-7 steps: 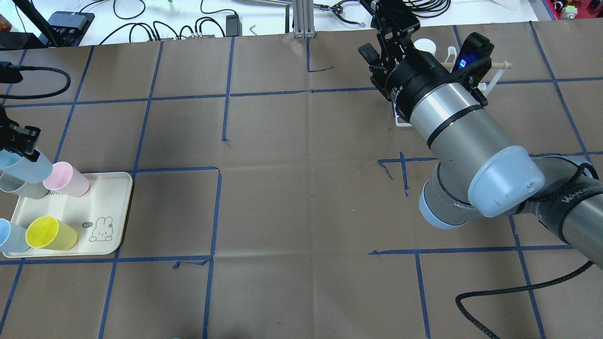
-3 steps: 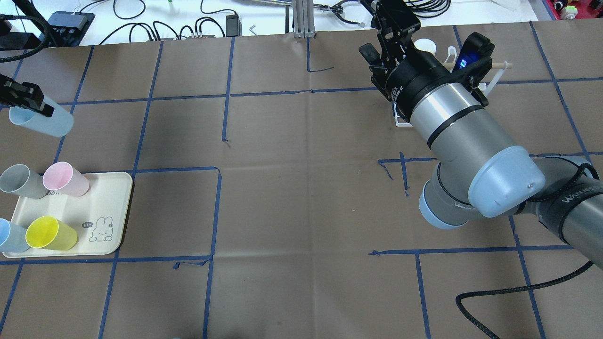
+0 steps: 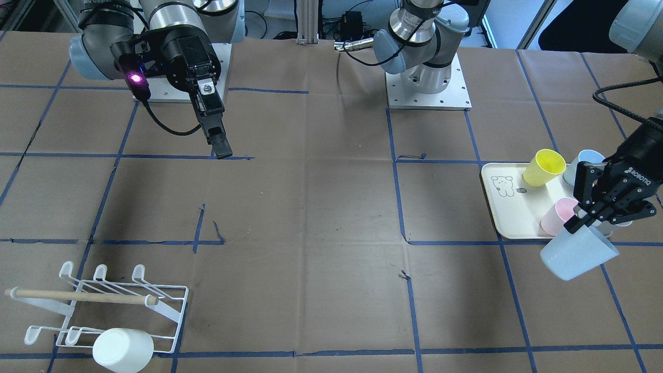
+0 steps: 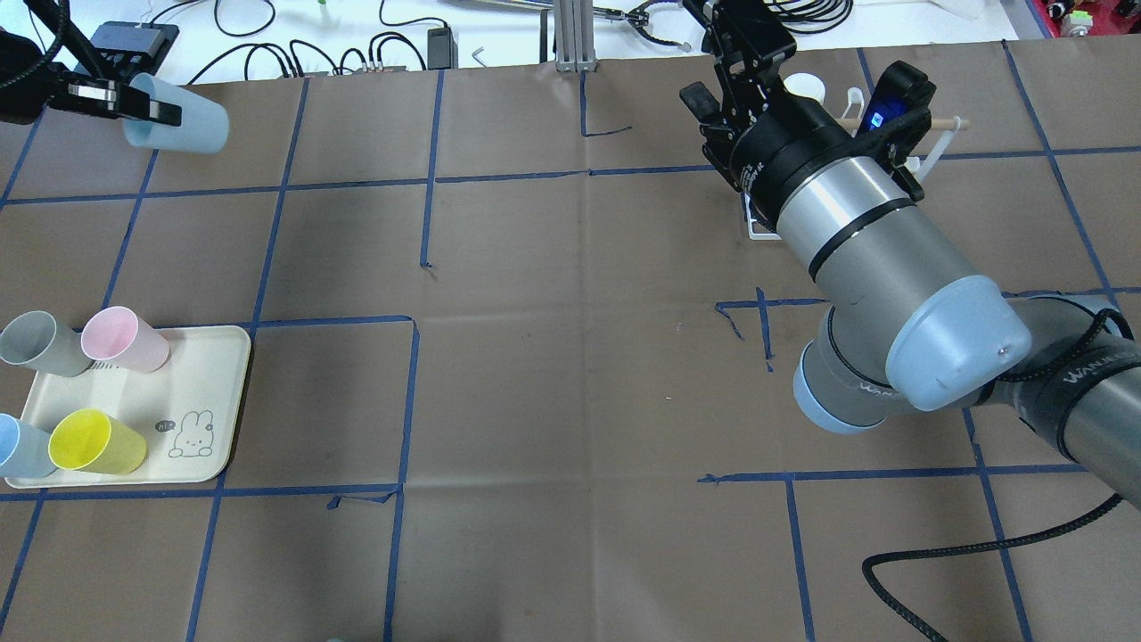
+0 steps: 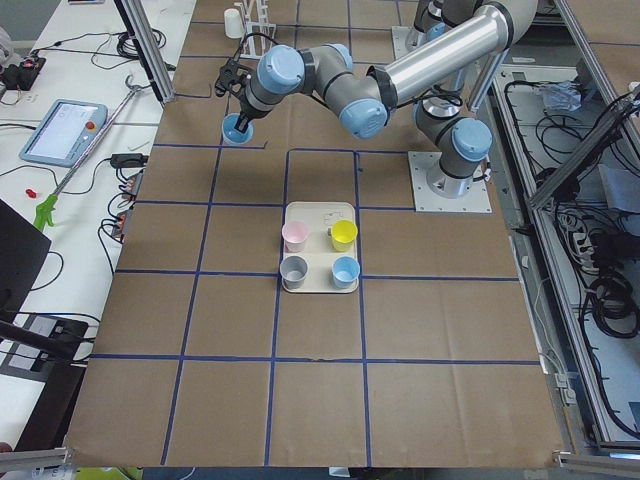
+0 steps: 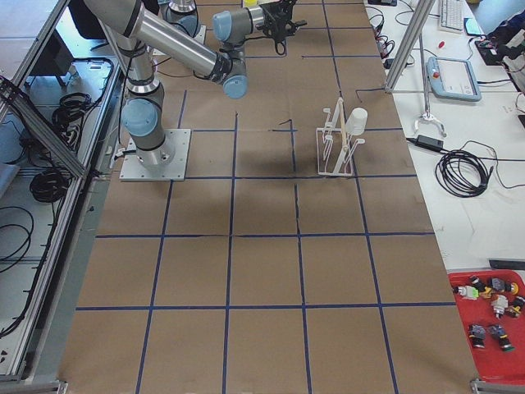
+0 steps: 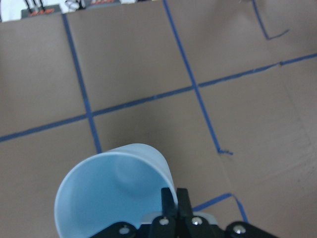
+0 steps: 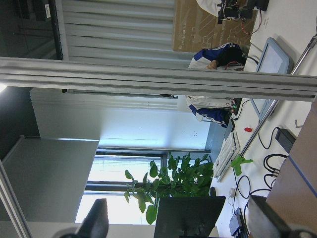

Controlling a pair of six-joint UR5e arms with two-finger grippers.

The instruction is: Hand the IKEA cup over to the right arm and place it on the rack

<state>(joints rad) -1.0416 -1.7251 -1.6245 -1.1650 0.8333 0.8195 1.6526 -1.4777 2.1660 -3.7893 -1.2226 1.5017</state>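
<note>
My left gripper (image 4: pixel 134 105) is shut on the rim of a light blue IKEA cup (image 4: pixel 183 125) and holds it in the air over the table's far left, away from the tray. The front view shows the same cup (image 3: pixel 577 255) tilted below the gripper (image 3: pixel 584 221). In the left wrist view one finger sits inside the cup (image 7: pixel 114 191). My right gripper (image 3: pixel 221 149) hangs open and empty above the table, on the robot's side of the white wire rack (image 3: pixel 103 305). The right wrist view shows its fingers (image 8: pixel 96 220) spread apart. The rack (image 4: pixel 931 147) is partly hidden by the right arm in the overhead view.
A cream tray (image 4: pixel 209 374) at the near left holds a grey cup (image 4: pixel 36 343), a pink cup (image 4: pixel 125 339), a yellow cup (image 4: pixel 94 441) and another light blue cup (image 4: pixel 18 446). A white cup (image 3: pixel 123 350) hangs on the rack's outer prongs. Cables lie beyond the table's far edge.
My left gripper has carried the light blue cup up from beside the tray toward the table's far left. The right arm has not moved.
</note>
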